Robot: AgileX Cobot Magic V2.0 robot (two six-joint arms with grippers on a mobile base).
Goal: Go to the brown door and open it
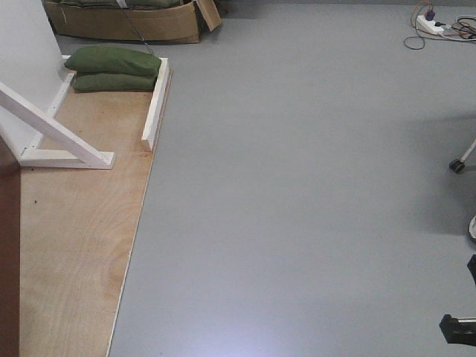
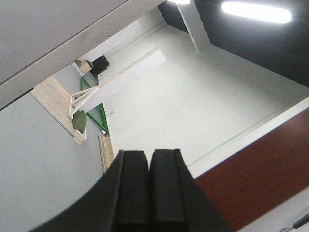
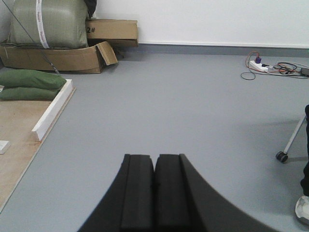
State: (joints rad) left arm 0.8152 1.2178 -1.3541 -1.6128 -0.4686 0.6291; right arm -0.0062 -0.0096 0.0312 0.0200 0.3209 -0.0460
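Looking out through the front camera, you find the brown door [image 1: 7,260] only as a thin reddish-brown strip at the far left edge. It stands over the plywood sheet [image 1: 74,238] that lies on the grey floor [image 1: 297,186]. Behind it, white frame beams [image 1: 56,130] brace a pale wall panel, and two green sandbags [image 1: 111,71] are stacked at the far end of the plywood, against a low white board. A cardboard box [image 1: 126,22] sits beyond them, and a power strip [image 1: 431,26] with tangled cables lies at the top right.

Your left gripper [image 2: 149,193] is clenched: its two black pads press flat together with nothing between them. In its tilted view the door shows as a reddish-brown band at the lower right, apart from the pads and bordered by white trim.

Your right gripper [image 3: 154,193] is likewise pressed closed and empty, pointing across open floor. To its left you see the sandbags, and well ahead a large green sack [image 3: 46,24] on flattened cardboard. A caster wheel [image 3: 281,156] stands at the right.
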